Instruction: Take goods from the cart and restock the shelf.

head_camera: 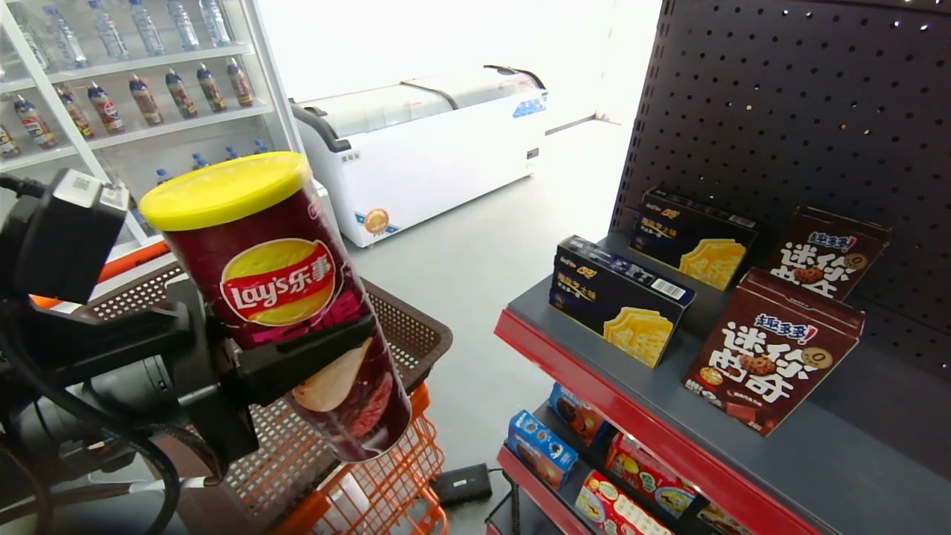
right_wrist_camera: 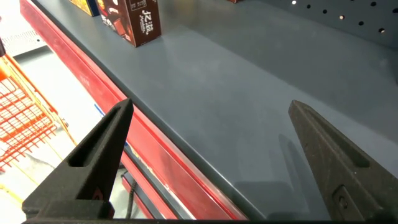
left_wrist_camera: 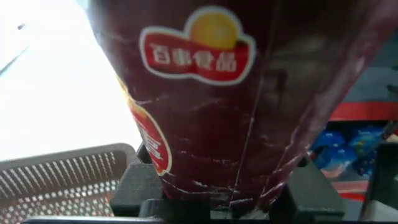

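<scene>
Cylindrical yellow-lidded chip can (head_camera: 276,276) clamped in left jaws.

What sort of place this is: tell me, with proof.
Likely a small shop: white chest freezer, white rack of bottled drinks, red-edged grey shelf holding snack boxes.

The chip can (head_camera: 282,293) left of the shelf (head_camera: 839,461) is glossy, its lid (head_camera: 223,189) smooth plastic; the shelf looks matt painted metal.
</scene>
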